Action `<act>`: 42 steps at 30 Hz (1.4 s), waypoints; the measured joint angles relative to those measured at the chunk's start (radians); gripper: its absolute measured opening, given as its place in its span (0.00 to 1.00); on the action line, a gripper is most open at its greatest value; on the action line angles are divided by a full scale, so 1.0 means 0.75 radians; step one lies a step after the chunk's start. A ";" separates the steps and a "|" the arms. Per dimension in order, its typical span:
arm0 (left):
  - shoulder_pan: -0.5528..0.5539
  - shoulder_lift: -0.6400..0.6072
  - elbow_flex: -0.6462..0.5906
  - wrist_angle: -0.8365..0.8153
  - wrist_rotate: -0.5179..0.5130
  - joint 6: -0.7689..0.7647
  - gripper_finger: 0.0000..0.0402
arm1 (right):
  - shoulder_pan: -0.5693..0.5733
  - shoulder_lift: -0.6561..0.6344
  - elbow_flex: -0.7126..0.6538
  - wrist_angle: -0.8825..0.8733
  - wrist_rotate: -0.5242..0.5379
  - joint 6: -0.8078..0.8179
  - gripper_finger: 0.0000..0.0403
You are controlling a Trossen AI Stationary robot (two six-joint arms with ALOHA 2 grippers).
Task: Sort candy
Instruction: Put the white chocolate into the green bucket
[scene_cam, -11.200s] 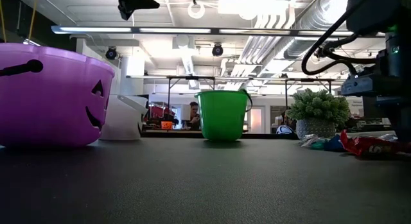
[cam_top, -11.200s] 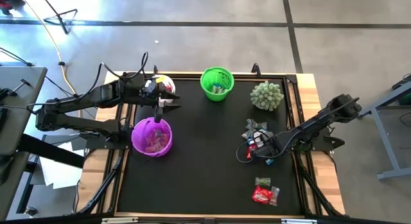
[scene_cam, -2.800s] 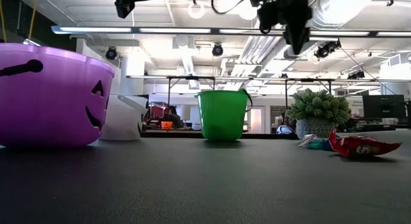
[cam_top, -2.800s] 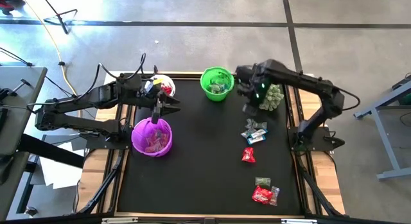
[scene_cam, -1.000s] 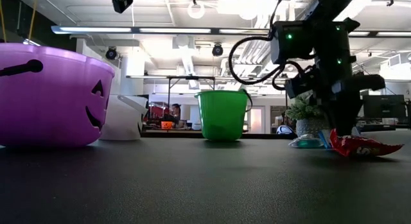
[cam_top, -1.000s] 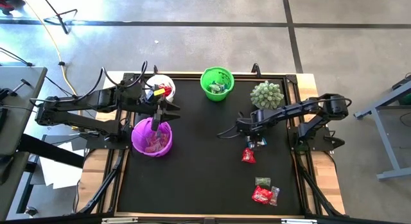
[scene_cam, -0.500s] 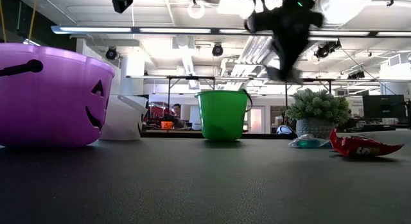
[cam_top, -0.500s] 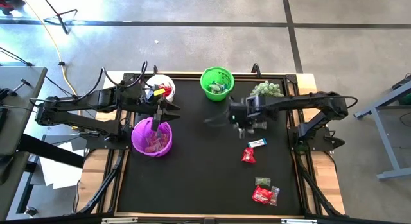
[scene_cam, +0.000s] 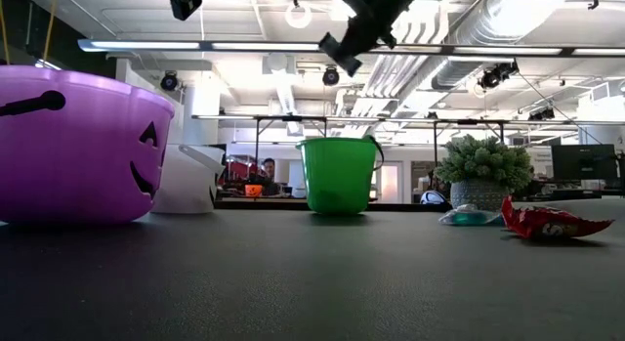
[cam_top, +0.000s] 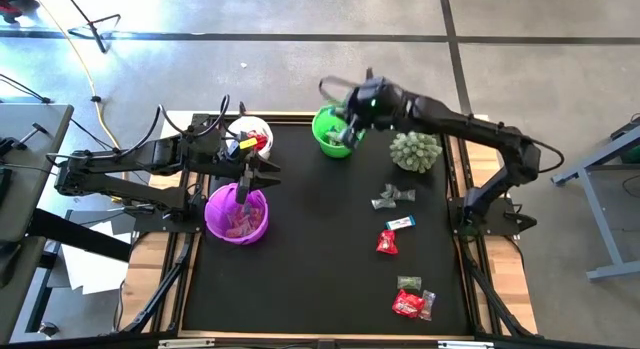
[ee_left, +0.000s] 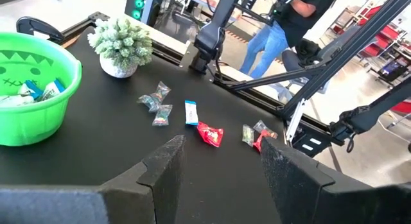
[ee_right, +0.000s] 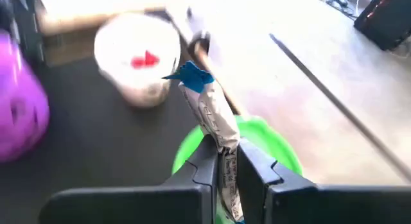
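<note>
Hovering above the purple bucket (cam_top: 237, 212), the left gripper (cam_top: 246, 177) has its fingers spread wide and empty. Next comes the white bucket (cam_top: 251, 135), then the green bucket (cam_top: 337, 130), over which the right gripper (cam_top: 345, 111) pinches a blue-and-silver candy (ee_right: 209, 115). Farther right, loose candies (cam_top: 394, 196) lie on the black mat (cam_top: 320, 269) below the potted green plant (cam_top: 415, 149).

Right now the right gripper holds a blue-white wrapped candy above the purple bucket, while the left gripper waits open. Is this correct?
Not quite. The right gripper is shut on the blue-white candy, but it hangs above the green bucket, not the purple bucket; the high view and right wrist view show this. The left gripper does wait open, above the purple bucket.
</note>
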 joint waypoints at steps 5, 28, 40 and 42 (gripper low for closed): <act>0.000 0.000 0.000 0.001 -0.003 0.000 0.46 | -0.134 0.062 -0.004 0.085 -0.167 0.186 0.06; 0.000 0.000 0.000 -0.002 -0.036 0.003 0.46 | -0.183 0.176 -0.006 -0.072 -0.319 0.210 0.38; 0.000 0.000 0.000 -0.039 -0.036 0.015 0.46 | -0.099 0.107 -0.006 -0.636 -0.671 0.298 0.41; 0.000 0.000 0.000 -0.046 -0.036 0.015 0.46 | -0.056 0.107 -0.006 -0.782 -0.667 0.270 0.41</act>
